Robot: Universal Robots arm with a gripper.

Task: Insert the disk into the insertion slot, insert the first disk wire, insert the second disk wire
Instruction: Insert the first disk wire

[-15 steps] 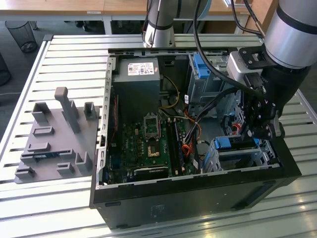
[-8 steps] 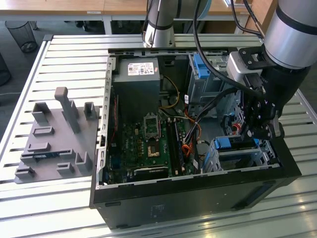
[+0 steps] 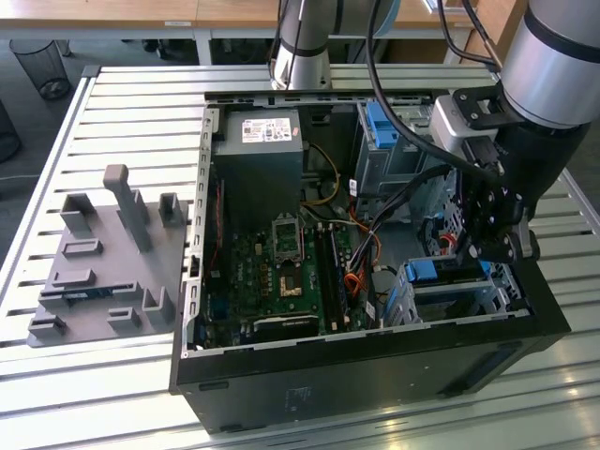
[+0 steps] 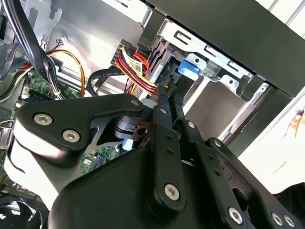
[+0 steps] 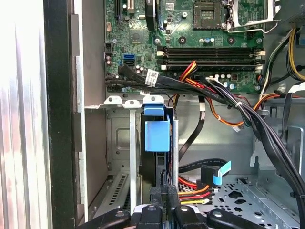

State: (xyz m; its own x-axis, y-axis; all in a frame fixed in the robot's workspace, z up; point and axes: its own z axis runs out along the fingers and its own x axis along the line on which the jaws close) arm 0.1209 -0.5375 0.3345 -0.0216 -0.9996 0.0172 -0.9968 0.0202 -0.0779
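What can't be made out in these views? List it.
The disk: label side, first wrist view, hidden inside the insertion slot.
Where the coloured wires end: first wrist view, behind the gripper.
Part of that slot: exterior view, behind the arm.

Exterior view: high, off the arm, angled down on the open computer case [image 3: 375, 366] on the slatted worktop [image 3: 141, 94]. First wrist view: close inside the case, facing the motherboard [image 5: 190, 43] past the blue-framed disk [image 5: 156, 136]. Second wrist view: tighter, looking over the gripper [image 4: 164, 98]. All three share that disk.
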